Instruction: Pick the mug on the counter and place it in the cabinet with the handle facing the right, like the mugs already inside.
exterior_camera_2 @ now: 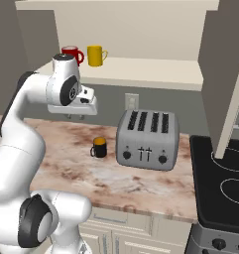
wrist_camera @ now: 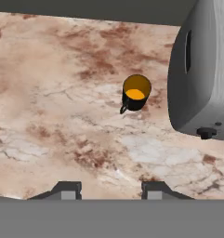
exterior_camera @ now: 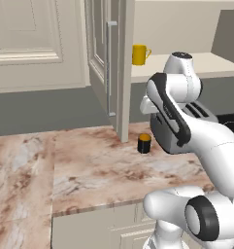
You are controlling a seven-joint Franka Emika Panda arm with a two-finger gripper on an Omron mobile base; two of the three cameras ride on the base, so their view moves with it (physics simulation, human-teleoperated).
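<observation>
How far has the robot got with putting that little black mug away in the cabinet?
Done: the cabinet already stands open, with a red mug and a yellow mug on its shelf. In hand: the tool hovers above the counter, jaws apart and empty, looking down at the black mug. Left: gripping the mug, lifting it, and shelving it handle to the right.

From my feed, small black mug (exterior_camera: 144,143) upright on the marbled desk (exterior_camera: 89,170), just beside the open cabinet door (exterior_camera: 119,68), yellow mug (exterior_camera: 140,54) on the shelf, toaster (exterior_camera: 167,129) I think mostly hidden behind my arm.
</observation>
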